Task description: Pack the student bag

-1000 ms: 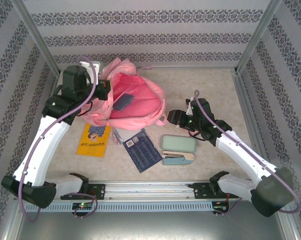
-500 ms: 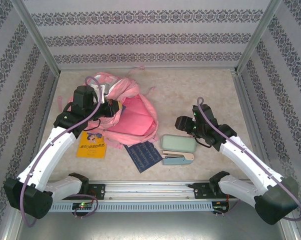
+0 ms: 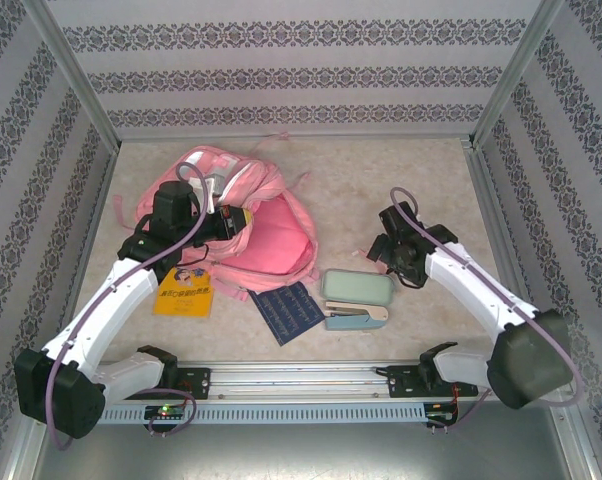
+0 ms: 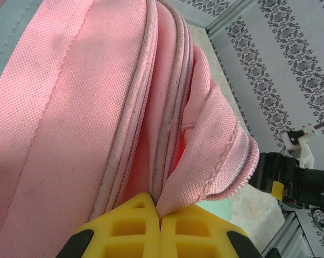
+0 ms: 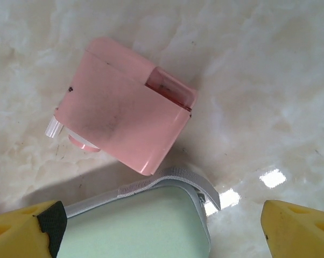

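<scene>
Student bag [image 4: 86, 107] fold in left jaws

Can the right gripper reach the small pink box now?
Probably yes: the right gripper hangs open close to the pink box, nothing covers it, though the green case lies beside it.

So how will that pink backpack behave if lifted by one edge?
Probably floppy: the student bag lies crumpled, its fabric folding where the left tool pinches it. It would likely sag and drag rather than lift whole.

Striped walls [image 3: 301, 60], marble tbl [image 3: 401, 170].
</scene>
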